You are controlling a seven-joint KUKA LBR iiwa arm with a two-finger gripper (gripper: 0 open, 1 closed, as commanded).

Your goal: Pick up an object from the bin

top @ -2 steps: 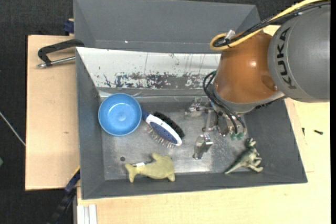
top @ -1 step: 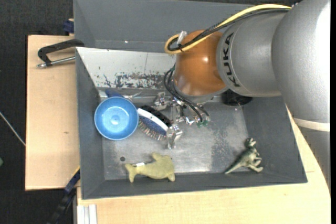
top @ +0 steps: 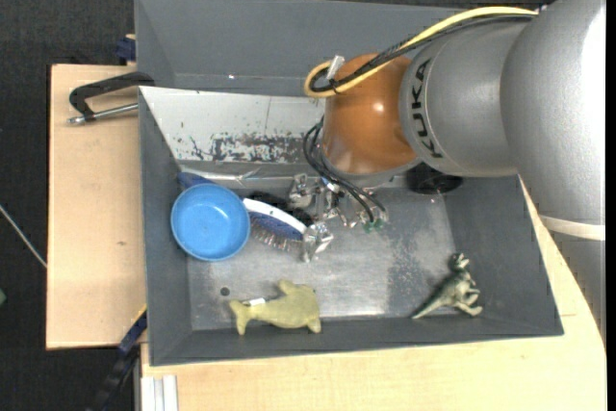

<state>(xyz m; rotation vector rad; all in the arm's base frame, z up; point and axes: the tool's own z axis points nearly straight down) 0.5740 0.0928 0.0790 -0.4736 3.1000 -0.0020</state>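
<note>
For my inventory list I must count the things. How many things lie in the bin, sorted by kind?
Bowl: 1
Brush, by the gripper: 1
Toy animals: 2, a yellow toy and a green dinosaur
Total: 4

The bin (top: 159, 207) is seen to be of grey metal, matt on its walls, its floor rubbed to a dull sheen and its back wall, at upper centre, speckled with dark scuffs. The blue bowl (top: 210, 222) at centre left is made of smooth, faintly glossy plastic, while the pale yellow toy animal (top: 281, 309) at lower centre and the green dinosaur (top: 450, 290) at lower right are finished matt. A glossy orange cover (top: 366, 125) and a smooth satin grey arm (top: 520, 91) are shown at upper right, with bare shiny metal on the gripper (top: 318, 231).
</note>
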